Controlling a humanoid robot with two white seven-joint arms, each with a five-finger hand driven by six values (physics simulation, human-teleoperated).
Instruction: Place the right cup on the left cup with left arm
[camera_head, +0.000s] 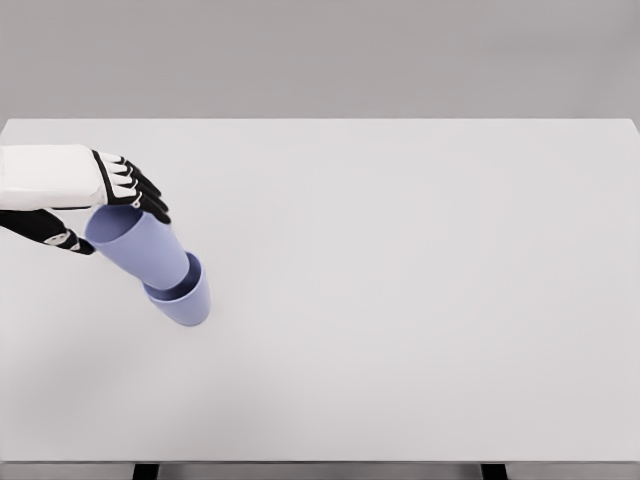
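Note:
Two lavender cups stand nested at the left of the white table (400, 300). The upper cup (140, 248) sits inside the lower cup (185, 300), whose rim shows around its base. My left hand (112, 222) reaches in from the left edge at the upper cup's rim. Its black-and-white fingers (135, 188) lie against the far side of the rim and the thumb (68, 240) against the near left side, shut on the upper cup. The right arm does not show.
The table's far edge runs across the top and its near edge along the bottom, with dark legs (145, 470) just visible below. A plain grey wall lies behind.

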